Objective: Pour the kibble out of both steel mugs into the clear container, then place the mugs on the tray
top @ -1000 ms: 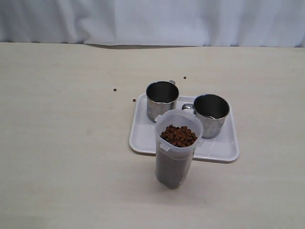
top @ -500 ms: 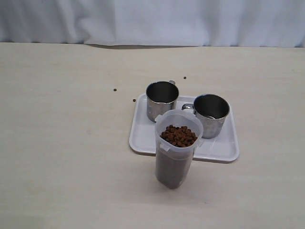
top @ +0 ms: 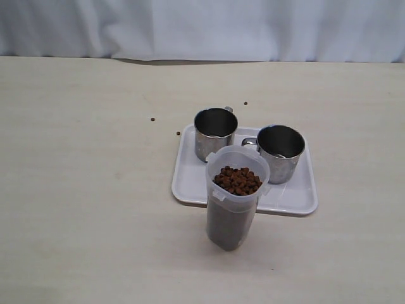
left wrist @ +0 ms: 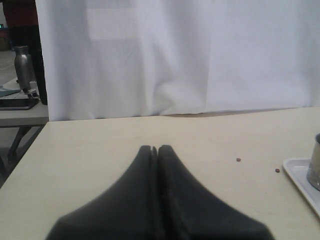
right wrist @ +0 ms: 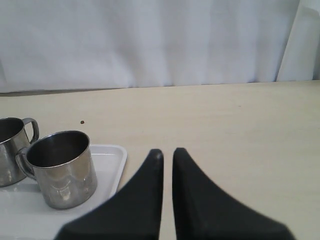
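Observation:
Two steel mugs stand upright on the white tray (top: 188, 182): one (top: 215, 133) at its back left, the other (top: 280, 153) at its right. Both look empty inside. The clear container (top: 233, 215) stands on the table just in front of the tray, filled near the rim with kibble (top: 237, 180). Neither gripper appears in the exterior view. My left gripper (left wrist: 155, 149) is shut and empty, above bare table well left of the tray (left wrist: 300, 175). My right gripper (right wrist: 167, 152) is shut with a thin slit between its fingers, empty, beside the tray's right edge (right wrist: 107, 160) and the nearer mug (right wrist: 62, 167).
Stray pellets lie on the table: one (top: 152, 119) left of the tray, one (top: 178, 133) at its back-left corner, one (top: 245, 103) behind it. A white curtain (top: 202, 28) hangs along the table's far edge. A side table with a bottle (left wrist: 22, 67) stands beyond the table's left end.

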